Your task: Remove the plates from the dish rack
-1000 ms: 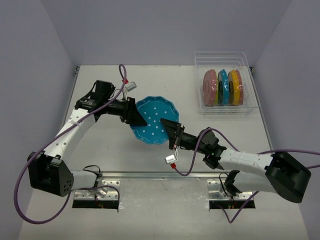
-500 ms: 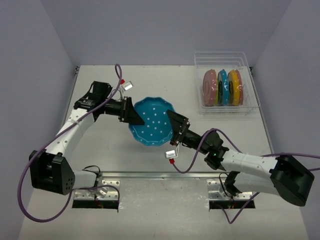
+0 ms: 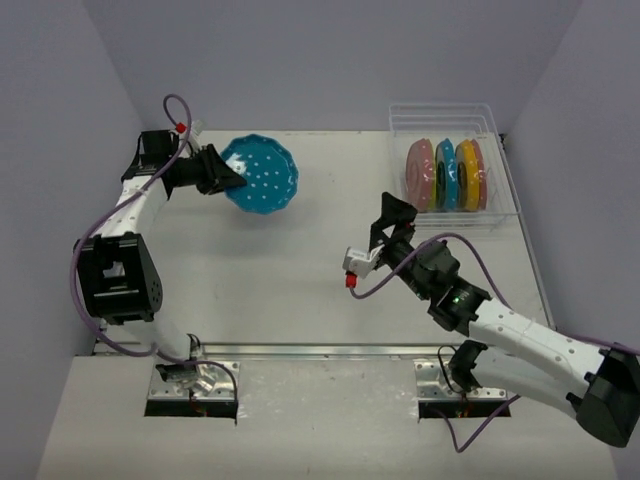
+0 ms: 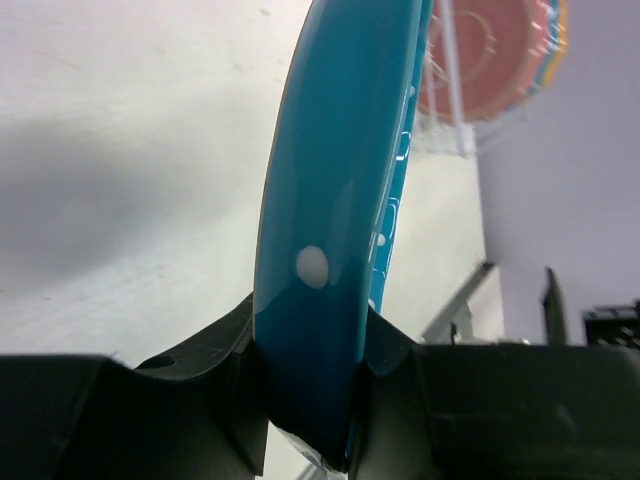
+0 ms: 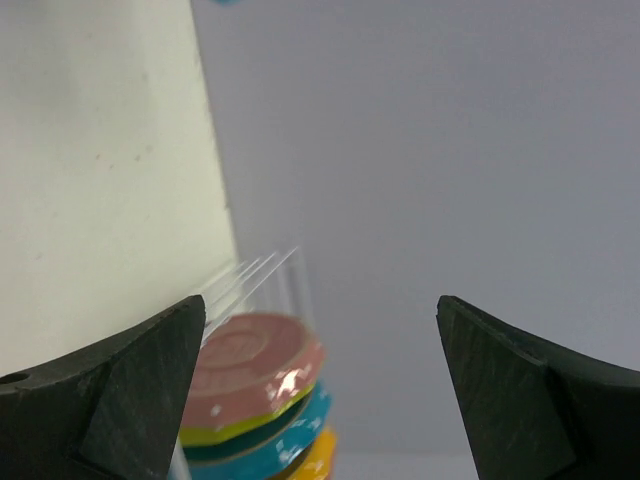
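One blue plate [image 3: 262, 175] is out, clamped in the left fingers [image 4: 150, 410]. The right fingers [image 5: 130, 390] are spread, empty. Seemingly five plates [image 3: 445, 175] remain in the dish rack [image 3: 511, 192].

Left wrist view: blue plate [image 4: 335, 200] lower rim hidden between left gripper [image 4: 312, 335] fingers, top cut by frame edge. Racked plates [image 4: 490, 50] beyond it blurred. Between right gripper [image 5: 320, 310] fingers they're cut at the bottom edge; dish rack [image 5: 262, 272] ribs faint.

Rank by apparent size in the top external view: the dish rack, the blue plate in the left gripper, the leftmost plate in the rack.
1. dish rack
2. held blue plate, nearly face-on
3. leftmost racked plate, pink, standing edge-on, so it shows narrow; true size unsure
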